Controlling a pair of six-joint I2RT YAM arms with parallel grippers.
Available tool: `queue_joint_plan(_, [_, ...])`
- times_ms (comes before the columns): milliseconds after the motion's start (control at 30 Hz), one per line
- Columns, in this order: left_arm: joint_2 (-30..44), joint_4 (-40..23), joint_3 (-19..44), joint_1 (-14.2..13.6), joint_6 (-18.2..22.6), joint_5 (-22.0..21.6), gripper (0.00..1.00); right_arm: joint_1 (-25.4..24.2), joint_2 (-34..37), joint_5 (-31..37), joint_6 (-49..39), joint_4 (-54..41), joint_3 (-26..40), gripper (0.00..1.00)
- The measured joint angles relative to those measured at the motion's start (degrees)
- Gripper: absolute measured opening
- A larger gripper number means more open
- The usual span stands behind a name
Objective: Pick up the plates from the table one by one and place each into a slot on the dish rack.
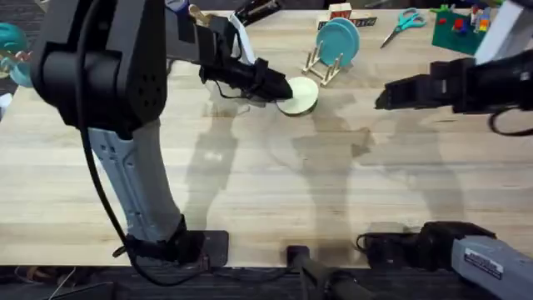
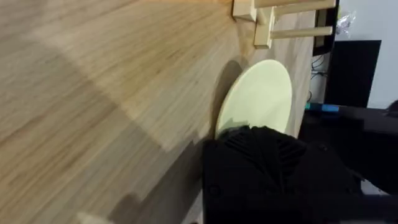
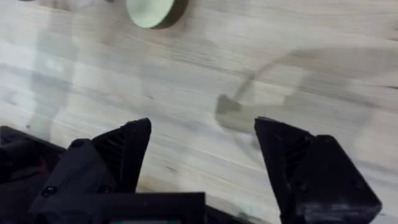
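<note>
We have two plates done: the teal plates stand upright in the rack (image 1: 323,65), at the far side of the worktop (image 1: 250,183). The cream plate (image 1: 300,94) lies just in front of the rack, on the near-left side of it, close to the rack's base but not in a slot.

Our left end effector (image 1: 279,87) is at the cream plate's left edge. In the left wrist view the plate (image 2: 258,96) runs straight out from the dark finger (image 2: 261,168) that covers its near rim, with the rack's pegs (image 2: 292,18) just beyond its far rim. We judge the left end effector to be clenched on that rim, though the second finger is hidden, so the grip is not certain.

Our right end effector (image 1: 385,98) hangs above bare worktop to the right of the rack, well apart from the plate, its fingers (image 3: 124,149) spread wide and holding nothing.

So the left arm is the nearer one. The rack lies directly past the plate from the left end effector, so we expect the move to be a lift, a tilt to upright, and a short carry toward a free slot beside the teal plates.
</note>
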Motion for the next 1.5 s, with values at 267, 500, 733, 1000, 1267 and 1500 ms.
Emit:
queue_joint_plan(267, [0.0,-0.1,0.0,0.0,0.0,0.0,0.039,0.0,0.0,-8.6,7.1,16.0,-11.2,0.995])
queue_joint_plan(500, [0.0,-0.1,0.0,0.0,0.0,0.0,0.039,0.0,0.0,-11.7,14.4,29.5,-20.5,0.995])
queue_joint_plan(733, [0.0,-0.1,0.0,0.0,0.0,0.0,0.038,2.6,5.2,-12.5,22.5,43.4,-23.6,0.996])
queue_joint_plan(1000, [0.0,-0.1,0.0,0.0,0.0,0.0,0.039,7.3,14.6,-12.7,28.8,54.3,-23.6,0.995])
queue_joint_plan(1267, [0.0,-0.1,0.0,0.0,0.0,0.0,0.039,9.7,21.6,-12.7,33.3,62.4,-23.6,0.995])
queue_joint_plan(1500, [0.0,-0.1,0.0,0.0,0.0,0.0,0.038,13.5,25.6,-8.7,38.2,67.1,-23.6,0.996])
